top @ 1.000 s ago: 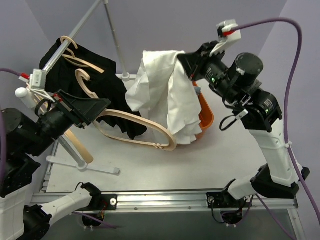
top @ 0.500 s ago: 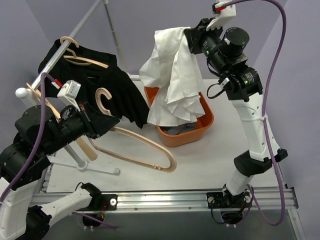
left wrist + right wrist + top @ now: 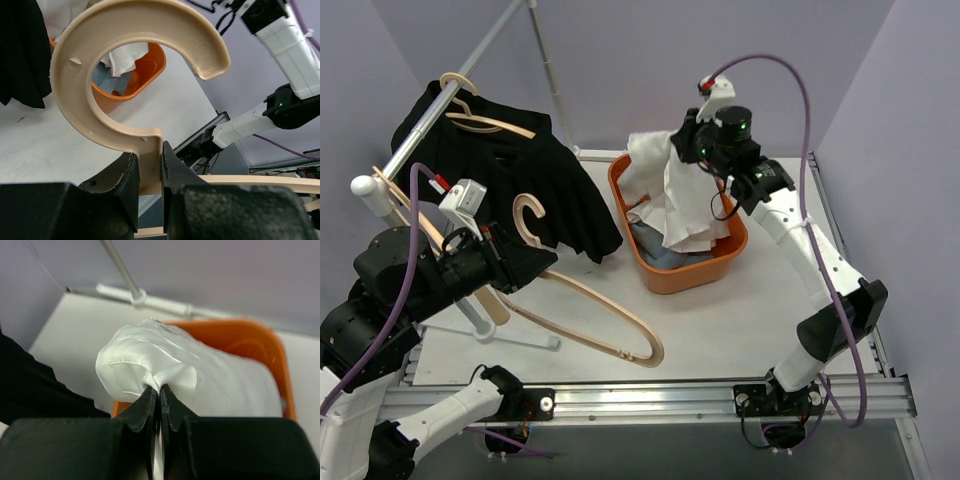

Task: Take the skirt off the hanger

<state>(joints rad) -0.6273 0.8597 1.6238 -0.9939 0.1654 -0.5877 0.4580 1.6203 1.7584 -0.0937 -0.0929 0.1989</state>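
Note:
The white skirt (image 3: 682,195) hangs free of the hanger, bunched over the orange basket (image 3: 692,277), its lower folds inside it. My right gripper (image 3: 686,147) is shut on the skirt's top hem (image 3: 159,371), seen pinched between the black fingers in the right wrist view. The bare tan hanger (image 3: 616,315) stretches over the table at front left. My left gripper (image 3: 534,254) is shut on the hanger's neck just below its hook (image 3: 131,31), with the jaws pressed on both sides of it.
Black garments (image 3: 535,185) hang on other tan hangers from the slanted metal rack pole (image 3: 470,62) at back left. The rack's white foot (image 3: 490,327) lies on the table beside my left arm. Blue cloth (image 3: 655,250) lies in the basket.
My right arm has swung back and down, lowering the skirt into the orange basket. The left gripper has drawn the empty hanger down.

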